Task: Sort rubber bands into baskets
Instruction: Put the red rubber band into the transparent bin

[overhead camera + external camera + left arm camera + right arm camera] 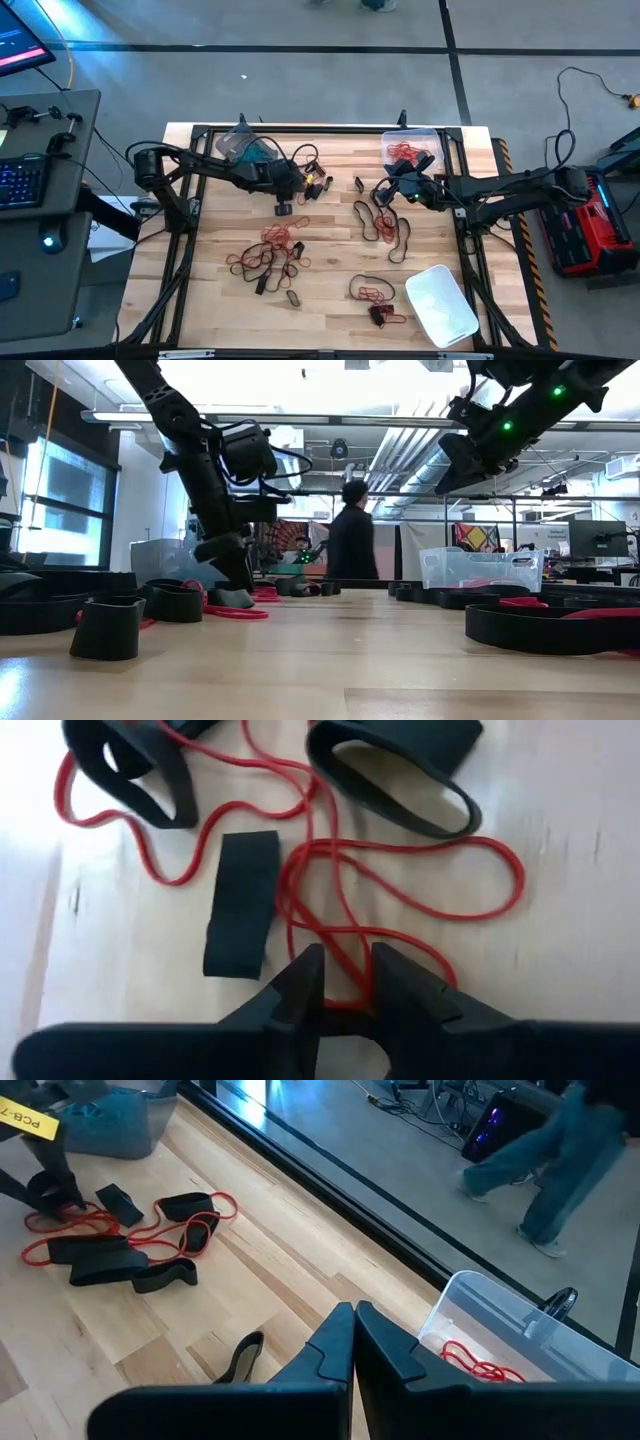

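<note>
We see our left gripper [345,982] slightly open, a thin red rubber band [400,890] looping between its fingertips, flat black bands [242,900] just beside; our right gripper [353,1342] is closed, empty.

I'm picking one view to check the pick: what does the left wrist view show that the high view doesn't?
Only the left wrist view: the left gripper slightly open, straddling a thin red rubber band beside a flat black band. Only the high view: the whitish tub, the clear tub holding red bands, and the right gripper. Both: the wooden table.
</note>
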`<state>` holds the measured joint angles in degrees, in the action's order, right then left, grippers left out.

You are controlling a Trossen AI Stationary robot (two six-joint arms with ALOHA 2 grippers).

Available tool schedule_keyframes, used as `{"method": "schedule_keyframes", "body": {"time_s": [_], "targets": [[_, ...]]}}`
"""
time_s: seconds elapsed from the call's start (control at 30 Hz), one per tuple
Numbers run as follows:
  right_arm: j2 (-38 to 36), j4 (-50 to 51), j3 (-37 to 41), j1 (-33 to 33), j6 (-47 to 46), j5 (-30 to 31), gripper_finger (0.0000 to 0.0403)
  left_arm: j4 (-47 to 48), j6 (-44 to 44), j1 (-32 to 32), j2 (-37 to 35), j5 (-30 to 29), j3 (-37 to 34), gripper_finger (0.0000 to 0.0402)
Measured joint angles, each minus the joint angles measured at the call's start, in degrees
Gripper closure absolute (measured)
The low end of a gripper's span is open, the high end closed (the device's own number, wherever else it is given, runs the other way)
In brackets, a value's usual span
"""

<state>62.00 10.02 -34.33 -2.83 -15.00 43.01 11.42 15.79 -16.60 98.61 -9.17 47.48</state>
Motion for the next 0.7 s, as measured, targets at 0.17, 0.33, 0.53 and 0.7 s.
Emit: {"method": "schedule_keyframes", "body": {"time_s": [0.17,0.33,0.53,0.7], "targets": [[0.0,0.0,0.0,0.0,0.0,-0.3,0.0403,0.8,2.3,0.3,0.0,1.7,0.0,0.0365],[0.0,0.0,0.0,0.0,0.5,-0.8,0.0403,1.0,3.0,0.9,-0.1,-0.3,0.0,0.0396],[0.0,-0.4,0.0,0.0,2.8,-4.9,0.0403,1.4,3.4,0.9,-2.4,-3.0,0.0,0.04],[0.0,-1.1,0.0,0.0,5.1,-11.4,0.0403,1.4,2.9,1.4,-6.6,-3.0,0.0,0.0401]]}}
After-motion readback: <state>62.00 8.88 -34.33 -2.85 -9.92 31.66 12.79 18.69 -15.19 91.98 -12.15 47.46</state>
